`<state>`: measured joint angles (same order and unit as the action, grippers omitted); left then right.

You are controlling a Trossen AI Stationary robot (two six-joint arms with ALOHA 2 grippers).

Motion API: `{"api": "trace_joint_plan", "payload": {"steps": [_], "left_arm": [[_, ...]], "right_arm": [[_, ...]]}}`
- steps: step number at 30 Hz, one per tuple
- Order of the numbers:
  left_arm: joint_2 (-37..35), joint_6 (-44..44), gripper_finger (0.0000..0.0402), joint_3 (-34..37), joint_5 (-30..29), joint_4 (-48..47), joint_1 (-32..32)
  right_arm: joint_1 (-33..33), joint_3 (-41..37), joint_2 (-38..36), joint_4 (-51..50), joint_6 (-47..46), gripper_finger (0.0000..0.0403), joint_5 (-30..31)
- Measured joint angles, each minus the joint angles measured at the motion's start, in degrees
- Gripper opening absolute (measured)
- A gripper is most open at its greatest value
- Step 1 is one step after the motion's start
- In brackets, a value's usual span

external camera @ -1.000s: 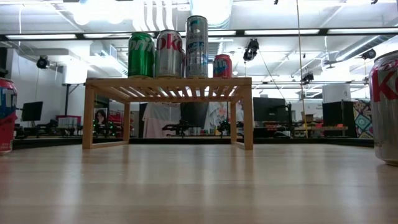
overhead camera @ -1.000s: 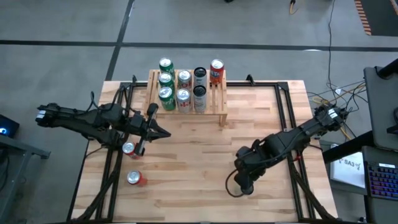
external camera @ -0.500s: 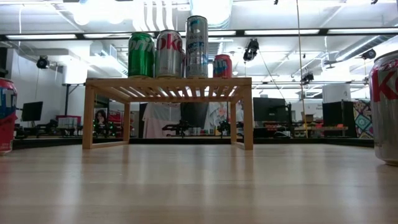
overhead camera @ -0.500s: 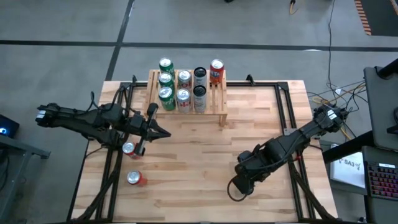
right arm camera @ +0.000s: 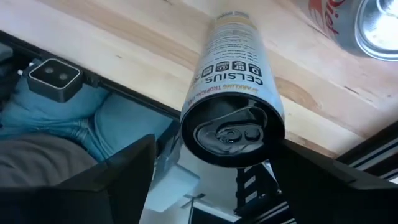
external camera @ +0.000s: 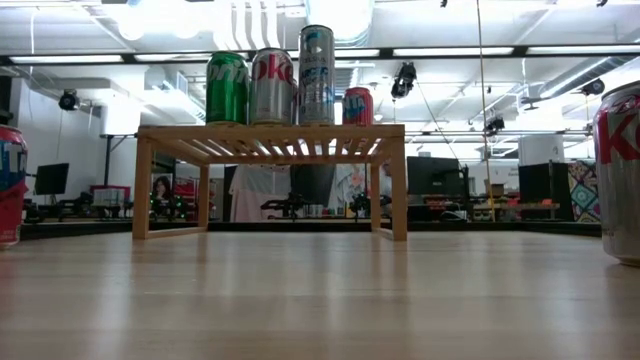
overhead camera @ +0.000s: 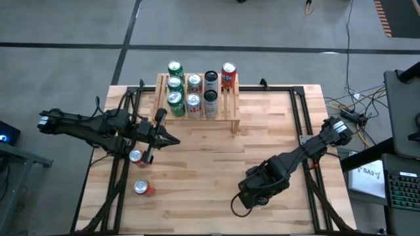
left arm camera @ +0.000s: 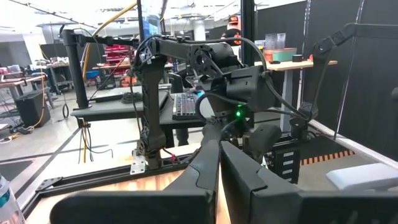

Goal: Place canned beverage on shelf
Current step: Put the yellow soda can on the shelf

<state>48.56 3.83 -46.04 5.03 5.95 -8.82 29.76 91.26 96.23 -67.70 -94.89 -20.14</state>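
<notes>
Overhead, the right pincer [overhead camera: 244, 200] has slid nearer the tabletop's [overhead camera: 197, 164] front edge, while the closed left pincer [overhead camera: 172, 141] waits beside the can-filled shelf [overhead camera: 233, 111]. At the right wrist, open fingers [right arm camera: 124, 171] flank a Celsius can [right arm camera: 233, 112], another can [right arm camera: 364, 25] close by.

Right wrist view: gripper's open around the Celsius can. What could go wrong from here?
1. The Celsius can stands near the table edge; an off-centre close by the right gripper could knock it off.
2. The silver cola can stands close by; a finger may clip it.
3. The shelf is crowded; only its right side looks free.
</notes>
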Motion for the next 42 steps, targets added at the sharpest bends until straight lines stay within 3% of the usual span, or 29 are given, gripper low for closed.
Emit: {"api": "trace_joint_plan", "payload": {"steps": [12, 23, 31, 42], "left_arm": [[0.0, -0.3, 0.0000, 0.1, 0.0, -0.5, 0.0], [0.0, -2.0, 0.0000, 0.1, 0.1, -0.5, 0.0], [0.0, -4.4, 0.0000, 0.1, 0.1, -0.5, 0.0], [0.0, -4.6, 0.0000, 0.1, 0.1, -0.5, 0.0]], "right_arm": [[1.8, 4.9, -0.8, -7.6, -2.7, 0.0295, 9.9], [6.5, 5.3, -0.8, -13.5, -8.3, 0.0295, 10.3], [7.8, 5.3, -0.8, -12.5, -7.8, 0.0295, 18.1], [7.9, 5.1, -0.4, -11.7, -7.8, 0.0295, 18.7]]}}
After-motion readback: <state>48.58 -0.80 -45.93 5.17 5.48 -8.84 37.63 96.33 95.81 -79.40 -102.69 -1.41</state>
